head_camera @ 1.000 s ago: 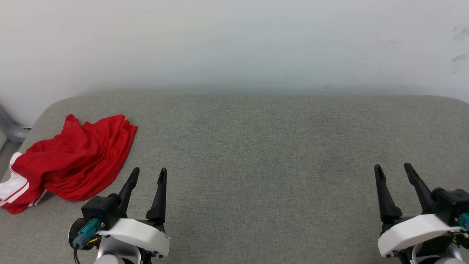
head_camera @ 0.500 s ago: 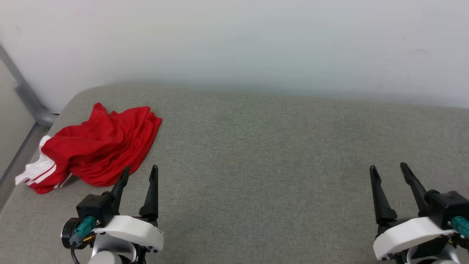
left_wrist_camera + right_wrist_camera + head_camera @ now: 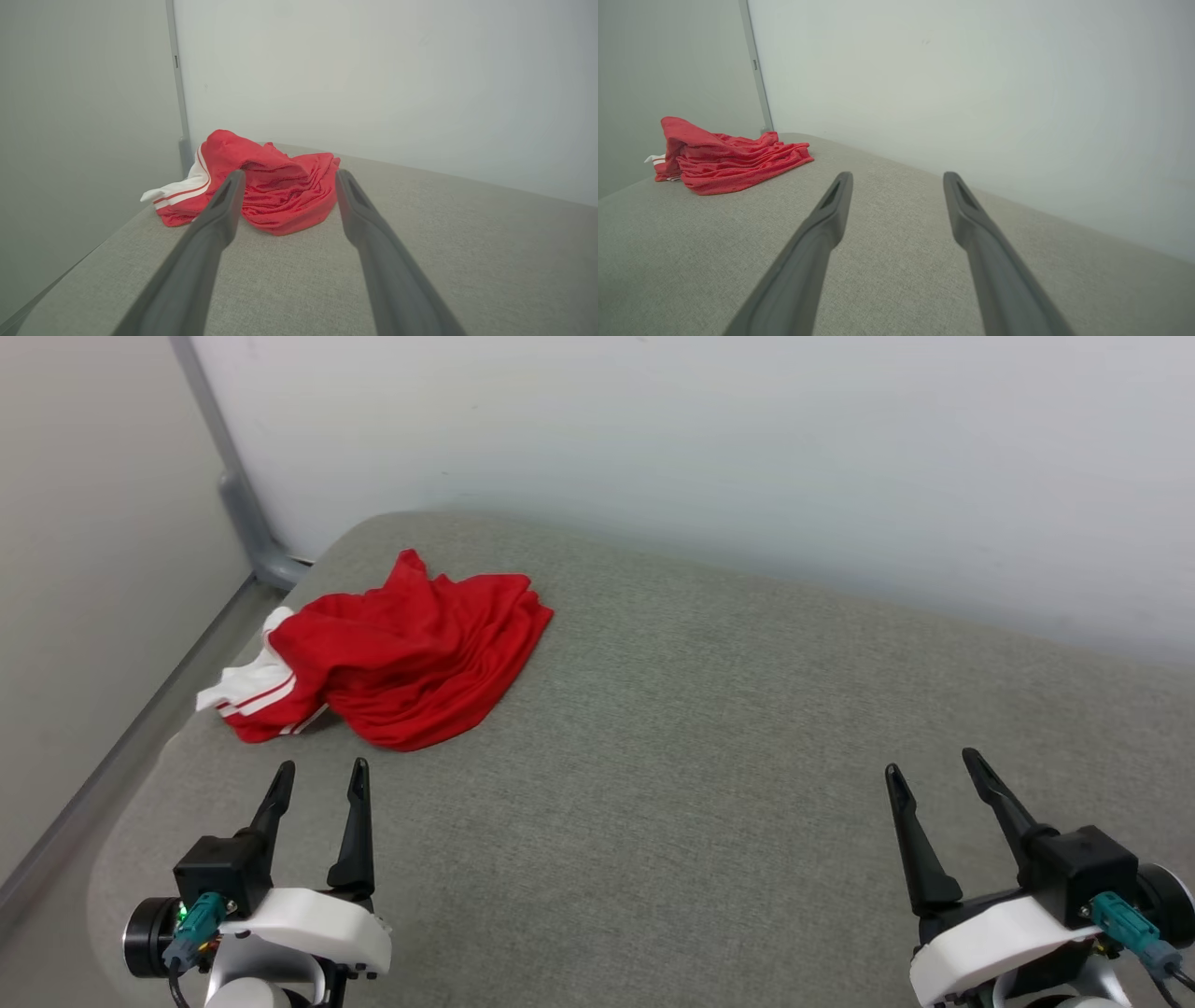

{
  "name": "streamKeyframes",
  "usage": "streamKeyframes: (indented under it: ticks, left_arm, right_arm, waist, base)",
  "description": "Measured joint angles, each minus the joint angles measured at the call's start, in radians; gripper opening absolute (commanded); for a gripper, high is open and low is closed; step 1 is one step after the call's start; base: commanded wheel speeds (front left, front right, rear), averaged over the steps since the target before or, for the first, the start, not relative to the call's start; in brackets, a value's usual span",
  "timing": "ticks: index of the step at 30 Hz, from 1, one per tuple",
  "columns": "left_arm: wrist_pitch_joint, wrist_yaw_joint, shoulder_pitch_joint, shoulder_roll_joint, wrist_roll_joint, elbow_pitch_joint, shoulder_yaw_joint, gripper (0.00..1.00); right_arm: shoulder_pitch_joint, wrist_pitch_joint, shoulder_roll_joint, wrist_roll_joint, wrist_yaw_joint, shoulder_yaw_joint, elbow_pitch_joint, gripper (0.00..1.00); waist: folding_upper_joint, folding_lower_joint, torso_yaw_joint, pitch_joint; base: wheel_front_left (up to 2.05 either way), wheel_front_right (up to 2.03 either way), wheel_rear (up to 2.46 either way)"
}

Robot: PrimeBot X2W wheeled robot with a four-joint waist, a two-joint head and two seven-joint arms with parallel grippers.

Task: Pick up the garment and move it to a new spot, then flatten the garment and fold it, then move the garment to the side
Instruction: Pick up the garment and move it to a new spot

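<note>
No step judged done: garment was seen crumpled at 11 o'clock, ungrasped; left claw and right claw were held wide, empty.

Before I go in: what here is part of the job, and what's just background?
Job:
- red garment, crumpled at the surface's far left
- left gripper, jaws open, just short of it
- right gripper, jaws open, well off to the right

Background:
- grey padded surface, only the support
- white wall
- grey corner post
</note>
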Motion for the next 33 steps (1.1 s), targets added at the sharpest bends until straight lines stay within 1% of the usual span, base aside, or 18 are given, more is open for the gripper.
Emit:
streamKeyframes:
  ticks: [5, 9, 15, 19, 24, 28, 30, 33]
  left_arm:
    - [-0.004, 0.000, 0.004, 0.004, 0.010, 0.006, 0.020, 1.00]
    - [-0.004, 0.000, 0.008, 0.006, 0.010, 0.007, 0.025, 1.00]
    - [0.000, -0.001, -0.005, 0.017, -0.009, 0.034, 0.035, 1.00]
    - [0.037, -0.009, -0.058, 0.034, -0.036, 0.054, 0.041, 1.00]
    - [0.110, -0.027, -0.191, 0.078, -0.084, 0.082, 0.036, 1.00]
    - [0.199, -0.037, -0.319, 0.132, -0.154, 0.125, 0.016, 1.00]
    - [0.257, -0.041, -0.391, 0.168, -0.193, 0.148, -0.004, 1.00]
    - [0.341, -0.041, -0.481, 0.233, -0.273, 0.174, -0.061, 1.00]
  right_arm:
    - [-0.006, -0.008, 0.000, -0.010, 0.000, 0.009, 0.006, 1.00]
    - [-0.013, -0.011, 0.000, 0.003, 0.000, 0.010, 0.013, 1.00]
    - [-0.019, -0.017, 0.000, 0.010, 0.000, 0.012, 0.027, 1.00]
    - [-0.036, -0.008, 0.000, 0.005, 0.000, 0.015, 0.020, 1.00]
    - [-0.071, 0.013, 0.000, -0.022, 0.000, 0.019, -0.008, 1.00]
    - [-0.106, 0.028, 0.001, -0.043, 0.000, 0.019, -0.032, 1.00]
    - [-0.127, 0.035, 0.001, -0.052, 0.000, 0.025, -0.042, 1.00]
    - [-0.156, 0.039, 0.001, -0.061, 0.000, 0.028, -0.058, 1.00]
  waist:
    - [0.0000, 0.0000, 0.062, 0.001]
    - [0.0000, 0.0000, 0.089, 0.005]
    - [0.0000, 0.0000, 0.093, 0.021]
    - [0.0000, 0.0000, 0.077, 0.050]
    - [0.0000, 0.0001, 0.048, 0.114]
    - [0.0000, 0.0001, 0.019, 0.179]
    - [0.0000, 0.0002, 0.003, 0.214]
    - [0.0000, 0.0002, -0.022, 0.269]
  base:
    - [0.00, 0.00, 0.00]
    - [0.00, 0.00, 0.00]
    - [0.00, 0.00, 0.00]
    - [0.00, 0.00, 0.00]
    - [0.00, 0.00, 0.00]
    - [0.00, 0.00, 0.00]
    - [0.00, 0.00, 0.00]
    - [0.00, 0.00, 0.00]
